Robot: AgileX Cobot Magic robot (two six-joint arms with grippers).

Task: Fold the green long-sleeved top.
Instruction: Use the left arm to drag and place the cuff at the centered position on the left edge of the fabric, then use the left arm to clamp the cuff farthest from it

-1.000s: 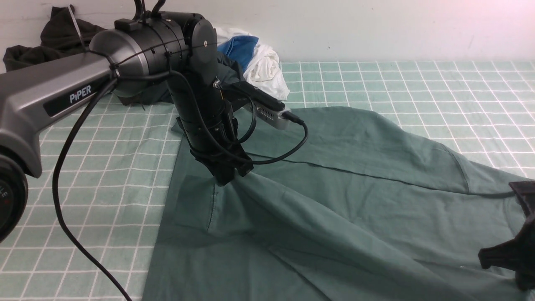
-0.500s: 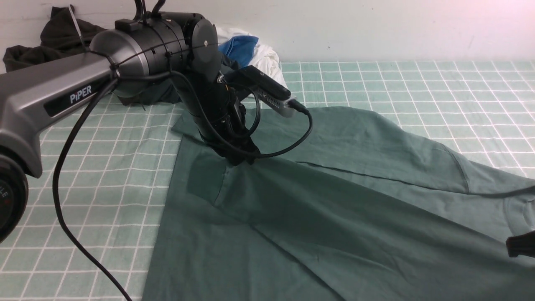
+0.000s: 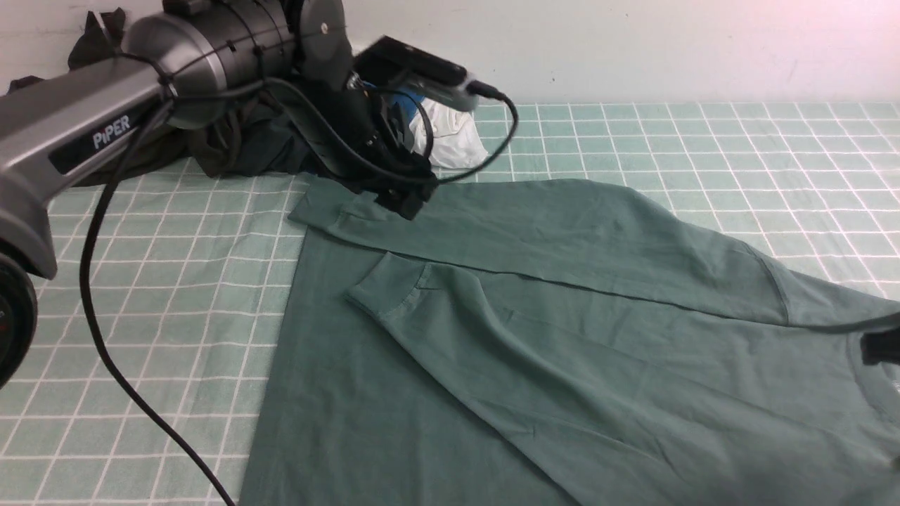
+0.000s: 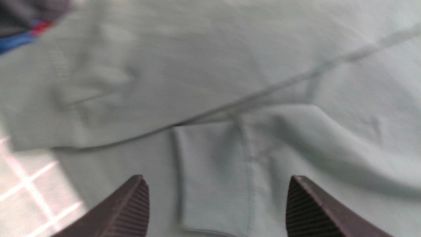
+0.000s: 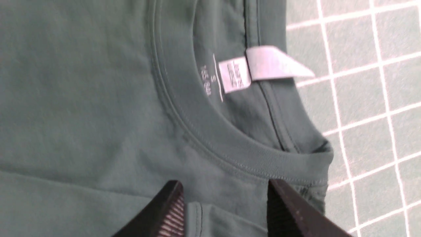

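The green long-sleeved top [image 3: 562,365] lies flat on the checked cloth, both sleeves laid across its body. The near sleeve's cuff [image 3: 383,292] rests on the body; it also shows in the left wrist view [image 4: 213,158]. My left gripper [image 3: 404,204] hovers open and empty above the far sleeve [image 3: 562,232]; in its wrist view it [image 4: 217,179] stands wide over the cuff. My right gripper [image 3: 879,348] shows only at the right edge. In its wrist view it [image 5: 225,182] is open just above the collar [image 5: 230,154], which carries a white label [image 5: 263,65].
A pile of clothes sits at the back left by the wall: a dark garment [image 3: 232,140] and a white cloth [image 3: 453,119]. The left arm's black cable [image 3: 119,365] hangs over the checked cloth [image 3: 703,140].
My left gripper let go of the near sleeve cuff, rose and moved toward the far side. The sleeve now lies flat on the body. My right gripper opened and rose at the right edge.
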